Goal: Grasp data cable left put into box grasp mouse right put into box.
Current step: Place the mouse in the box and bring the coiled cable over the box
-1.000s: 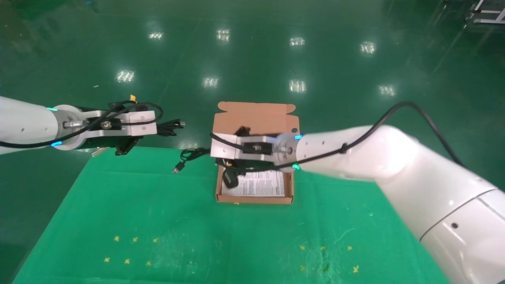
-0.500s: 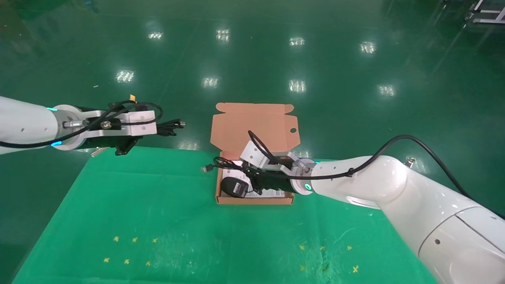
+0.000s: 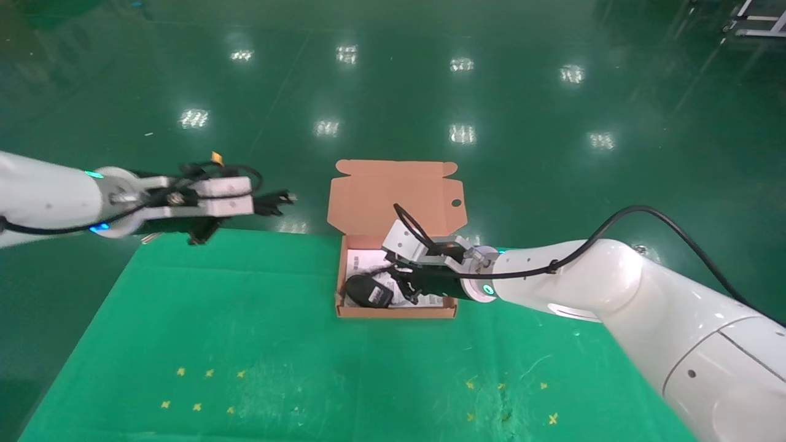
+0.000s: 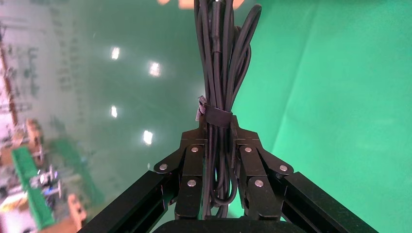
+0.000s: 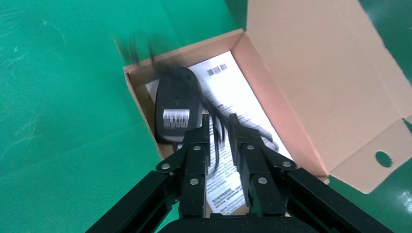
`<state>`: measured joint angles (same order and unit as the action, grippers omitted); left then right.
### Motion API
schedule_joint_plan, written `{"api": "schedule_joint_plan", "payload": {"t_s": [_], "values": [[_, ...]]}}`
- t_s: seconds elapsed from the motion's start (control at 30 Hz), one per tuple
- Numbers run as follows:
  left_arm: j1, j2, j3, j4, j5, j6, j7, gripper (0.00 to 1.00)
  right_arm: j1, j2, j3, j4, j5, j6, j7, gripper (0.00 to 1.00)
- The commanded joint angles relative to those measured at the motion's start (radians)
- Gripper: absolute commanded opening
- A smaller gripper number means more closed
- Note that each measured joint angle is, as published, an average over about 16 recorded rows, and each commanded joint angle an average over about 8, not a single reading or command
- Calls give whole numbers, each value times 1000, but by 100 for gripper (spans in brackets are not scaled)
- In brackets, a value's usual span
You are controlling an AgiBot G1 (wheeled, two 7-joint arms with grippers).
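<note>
Since half a second ago the small black oval mouse has settled inside the shallow orange-brown cardboard box, cord still swinging, on the white leaflet. The right claw hovers just right of it, fingers slightly apart, holding nothing. The left claw, clamped on the bundled black data cable, has edged boxward. Next: carry the cable over and release it beside the mouse.

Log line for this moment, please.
black oval mouse: in cardboard box | right claw: over box | left claw: holding bundled black cable
</note>
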<state>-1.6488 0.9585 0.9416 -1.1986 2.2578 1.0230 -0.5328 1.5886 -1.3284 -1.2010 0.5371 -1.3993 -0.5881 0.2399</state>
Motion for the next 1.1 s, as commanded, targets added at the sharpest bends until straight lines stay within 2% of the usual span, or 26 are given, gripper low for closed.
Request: {"api": "schedule_joint_plan", "payload": {"t_s": [0.03, 0.2, 0.37, 0.77, 0.93, 1.1], "values": [[4, 11, 2, 8, -3, -8, 6, 0, 3, 7, -4, 8, 0, 0, 8, 100], [19, 71, 14, 80, -37, -67, 78, 0, 21, 56, 3, 38, 0, 4, -2, 100], [49, 153, 26, 177, -88, -156, 181, 0, 42, 144, 18, 81, 0, 14, -22, 100], [83, 374, 32, 515, -268, -362, 519, 0, 68, 374, 23, 265, -32, 11, 8, 100], [88, 406, 45, 566, -387, -403, 654, 0, 80, 442, 4, 341, -74, 0, 59, 100], [90, 410, 81, 575, -506, -419, 753, 0, 88, 468, -16, 390, -118, 1, 122, 100]]}}
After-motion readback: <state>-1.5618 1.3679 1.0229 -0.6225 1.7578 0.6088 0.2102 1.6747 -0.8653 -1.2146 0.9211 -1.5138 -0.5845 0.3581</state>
